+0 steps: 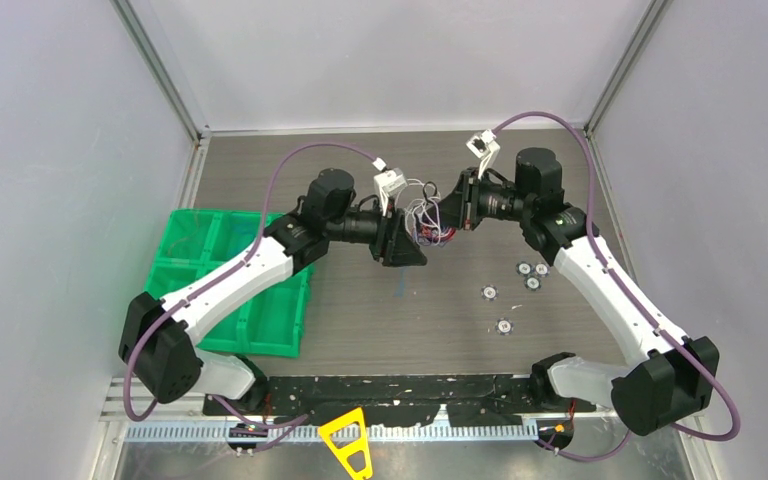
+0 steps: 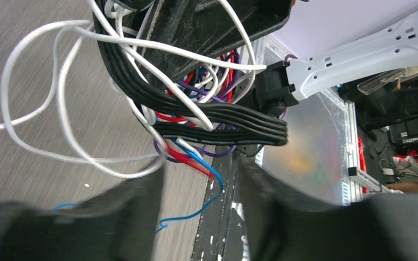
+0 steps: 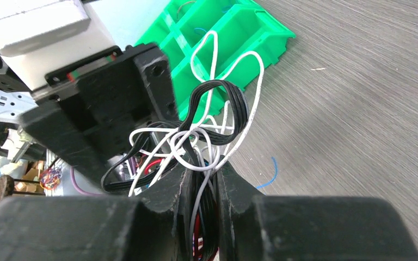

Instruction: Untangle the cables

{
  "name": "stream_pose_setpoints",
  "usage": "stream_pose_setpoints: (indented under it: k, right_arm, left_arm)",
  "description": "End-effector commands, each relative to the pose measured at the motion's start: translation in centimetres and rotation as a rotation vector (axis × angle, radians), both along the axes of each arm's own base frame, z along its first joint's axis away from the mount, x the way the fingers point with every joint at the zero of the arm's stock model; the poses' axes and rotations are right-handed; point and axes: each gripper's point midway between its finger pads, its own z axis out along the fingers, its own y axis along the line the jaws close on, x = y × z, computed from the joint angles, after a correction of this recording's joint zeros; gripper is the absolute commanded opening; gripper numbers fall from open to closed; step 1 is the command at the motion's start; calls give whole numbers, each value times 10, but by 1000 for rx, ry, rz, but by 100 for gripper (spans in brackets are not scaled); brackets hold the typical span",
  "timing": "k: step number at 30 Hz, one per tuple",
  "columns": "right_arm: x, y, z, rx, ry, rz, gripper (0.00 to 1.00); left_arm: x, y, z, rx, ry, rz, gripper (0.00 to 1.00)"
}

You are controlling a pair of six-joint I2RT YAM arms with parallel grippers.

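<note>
— Where are the cables hanging?

— They are hanging in the air above the bench, bunched in a ball right between our two arms.

— Are we holding them?

— Our right jaws are nearly shut on the cables. Our left jaws are closing but gripping nothing yet.

— Which way are the cables lying from the left jaws?

— They are sitting straight ahead, just past the tips. The flat black band is running sideways across the gap. The left jaws are the ones closing now.
</note>
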Motion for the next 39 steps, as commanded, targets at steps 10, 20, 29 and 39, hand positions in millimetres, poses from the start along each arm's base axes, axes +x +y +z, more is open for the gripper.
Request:
stream_pose_setpoints:
  k: [10, 20, 29, 39]
  right_arm:
    - [16, -18, -5, -3, -8, -64, 41]
    - [25, -20, -29, -47, -30, -55, 5]
    - [-20, 1, -30, -42, -42, 146, 91]
    - [-35, 58, -34, -89, -206, 256, 100]
  left_arm:
    - [-21, 21, 16, -9, -156, -30, 0]
    - [-16, 35, 29, 9, -235, -15, 0]
    - [-23, 38, 36, 23, -287, -114, 0]
    - [-27, 33, 52, -21, -373, -210, 0]
